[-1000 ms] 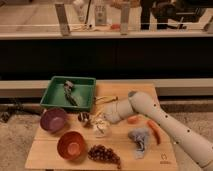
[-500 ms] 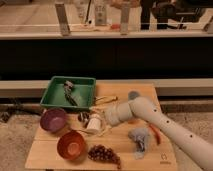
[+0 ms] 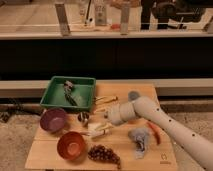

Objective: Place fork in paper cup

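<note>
The small white paper cup [image 3: 94, 127] lies on its side near the middle of the wooden table [image 3: 50, 159], just right of a dark metal cup [image 3: 83, 117]. My gripper [image 3: 103, 126] sits at the end of the white arm that reaches in from the lower right, and it is well above the table at the cup's right side, partly hiding it. One of the gripper's own pale fingers slants over the cup. Whether the gripper grasps the fork I cannot tell. A pale utensil lies just behind the gripper, toward the tray.
A green tray [image 3: 52, 93] with dark items stands at the back left. A purple bowl [image 3: 53, 120] and an orange bowl [image 3: 71, 145] sit front left, with grapes [image 3: 104, 154] at the front edge. A grey cloth [image 3: 139, 138] and an orange-red vegetable [image 3: 154, 133] lie under the arm.
The arm has hardly moved, keeping the gripper near the paper cup.
</note>
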You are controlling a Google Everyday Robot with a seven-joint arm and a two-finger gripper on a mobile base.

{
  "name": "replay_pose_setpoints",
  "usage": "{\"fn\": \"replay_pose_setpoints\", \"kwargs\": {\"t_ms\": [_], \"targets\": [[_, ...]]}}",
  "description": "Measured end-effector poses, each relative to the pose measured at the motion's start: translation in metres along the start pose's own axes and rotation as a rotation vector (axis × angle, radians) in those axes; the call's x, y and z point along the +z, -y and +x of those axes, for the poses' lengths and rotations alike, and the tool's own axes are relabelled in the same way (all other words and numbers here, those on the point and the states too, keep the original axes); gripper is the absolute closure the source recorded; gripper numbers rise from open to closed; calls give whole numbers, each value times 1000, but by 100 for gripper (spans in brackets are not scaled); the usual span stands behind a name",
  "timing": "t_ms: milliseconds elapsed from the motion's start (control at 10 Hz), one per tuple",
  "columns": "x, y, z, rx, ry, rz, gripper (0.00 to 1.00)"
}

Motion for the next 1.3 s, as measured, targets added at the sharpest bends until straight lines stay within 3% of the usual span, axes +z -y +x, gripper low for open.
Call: {"fn": "replay_pose_setpoints", "kwargs": {"t_ms": [200,400,1300], "targets": [[5,3,-2,-174,28,-23,84],[10,5,-5,-230,51,-45,99],[11,5,-5,-228,51,-45,100]]}}
